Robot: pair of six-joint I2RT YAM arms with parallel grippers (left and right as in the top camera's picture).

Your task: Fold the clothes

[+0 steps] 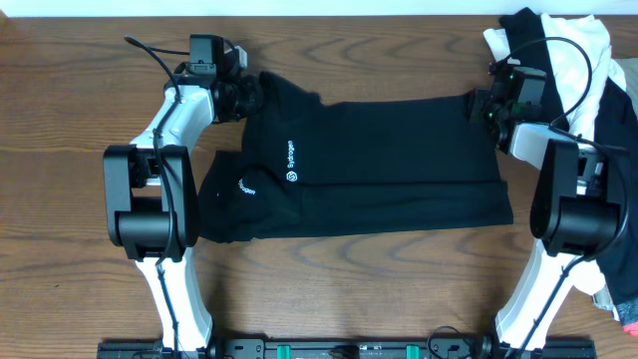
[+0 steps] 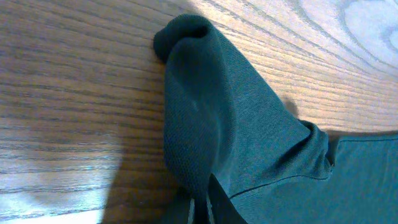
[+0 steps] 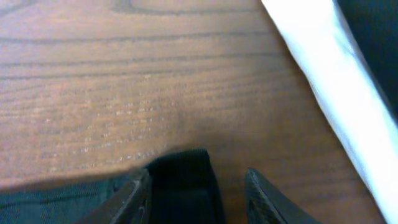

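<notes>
The clothes (image 1: 379, 170), a black garment with a small white logo, lie spread flat across the middle of the table. My left gripper (image 1: 249, 97) sits at the garment's far left corner. In the left wrist view the gripper (image 2: 202, 208) is shut on a raised bunch of the dark fabric (image 2: 217, 124). My right gripper (image 1: 478, 105) is at the far right corner. Its jaws (image 3: 199, 193) stand apart, and the black corner (image 3: 183, 186) lies between them against the left finger (image 3: 134, 199), with bare wood showing before the right finger (image 3: 267, 199).
A heap of black and white garments (image 1: 588, 60) lies at the far right corner, close behind my right arm. Its white edge (image 3: 329, 81) shows in the right wrist view. Wooden tabletop (image 1: 80, 299) surrounds the spread garment.
</notes>
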